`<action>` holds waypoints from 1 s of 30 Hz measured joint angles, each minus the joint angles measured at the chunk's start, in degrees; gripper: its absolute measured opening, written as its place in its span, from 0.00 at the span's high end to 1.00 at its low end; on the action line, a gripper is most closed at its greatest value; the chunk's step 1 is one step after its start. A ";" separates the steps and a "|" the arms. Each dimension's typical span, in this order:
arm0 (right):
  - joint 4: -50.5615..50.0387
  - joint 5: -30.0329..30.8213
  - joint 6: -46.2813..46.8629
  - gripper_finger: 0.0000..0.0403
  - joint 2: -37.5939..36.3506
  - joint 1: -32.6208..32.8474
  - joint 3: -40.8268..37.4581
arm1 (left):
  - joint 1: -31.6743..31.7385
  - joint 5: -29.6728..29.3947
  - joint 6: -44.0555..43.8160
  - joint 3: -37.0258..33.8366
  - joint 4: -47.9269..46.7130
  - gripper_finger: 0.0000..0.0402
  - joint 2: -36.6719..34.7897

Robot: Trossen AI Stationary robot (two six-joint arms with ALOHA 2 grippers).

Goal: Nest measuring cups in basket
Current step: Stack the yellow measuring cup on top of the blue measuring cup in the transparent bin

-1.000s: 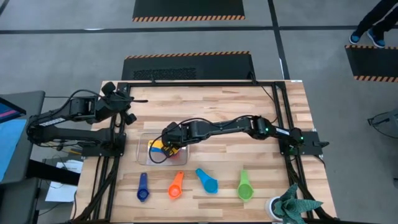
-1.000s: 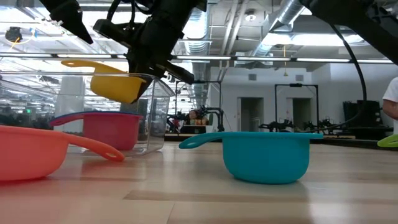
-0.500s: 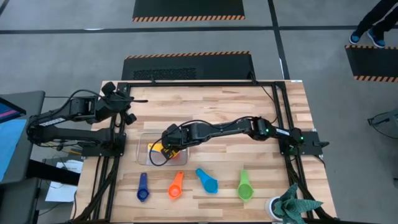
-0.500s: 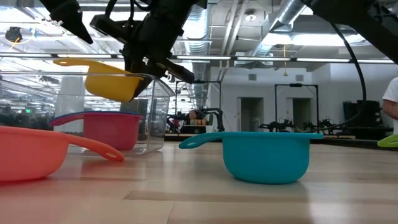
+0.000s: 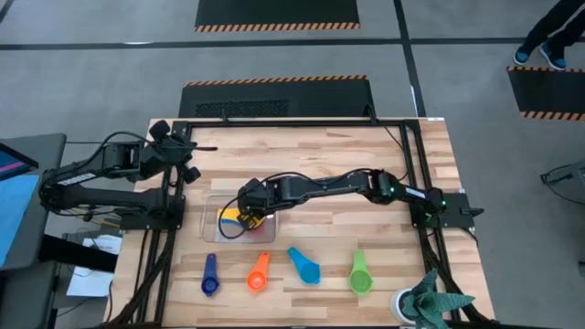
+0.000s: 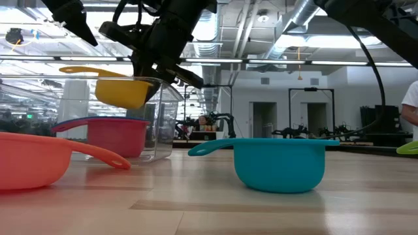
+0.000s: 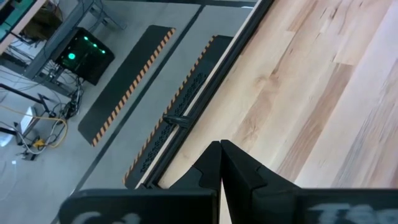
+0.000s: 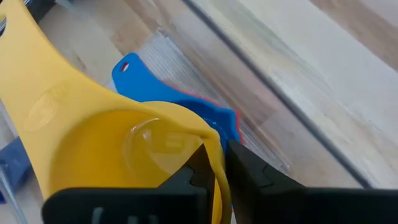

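My right gripper (image 5: 253, 211) (image 8: 216, 155) hovers over the clear basket (image 5: 218, 234) (image 6: 163, 124), shut on the yellow measuring cup (image 5: 230, 216) (image 6: 121, 90). Inside the basket, a blue cup (image 8: 134, 74) sits nested in a red one (image 6: 114, 136). Dark blue (image 5: 210, 275), orange (image 5: 259, 271), light blue (image 5: 304, 265) and green (image 5: 359, 273) cups lie in a row near the table's near edge. My left gripper (image 5: 187, 170) (image 7: 221, 163) waits shut at the table's left edge. My right gripper pinches the yellow cup's bowl wall at the rim (image 8: 207, 138) on the side opposite the handle, one finger inside the bowl and one finger (image 8: 249, 178) outside. It slants down from the table's right. The cup is lifted clear, nearly level, with its handle (image 6: 78, 68) pointing away from the gripper.
In the low view the orange cup (image 6: 39, 160) and the light blue cup (image 6: 279, 163) stand close to the camera, and the green cup (image 6: 409, 149) shows at the edge. A potted plant (image 5: 430, 303) sits at the near right corner. Bare wood lies far of the basket.
My right gripper has stayed over the basket with the yellow cup. The cup has only wavered a little, and its handle end now sits slightly lower.
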 joint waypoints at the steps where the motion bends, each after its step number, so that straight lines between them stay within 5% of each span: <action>1: 0.02 -0.04 -0.02 0.85 0.00 0.10 0.00 | 0.00 0.00 0.04 0.00 0.00 1.00 0.00; 14: 0.81 -0.20 0.41 0.73 -0.03 -0.02 0.00 | 0.00 0.00 0.17 0.00 -0.01 1.00 0.00; 30: 1.81 -1.57 -0.88 0.72 -0.04 0.06 0.00 | 0.00 0.00 0.18 0.00 -0.01 1.00 -0.01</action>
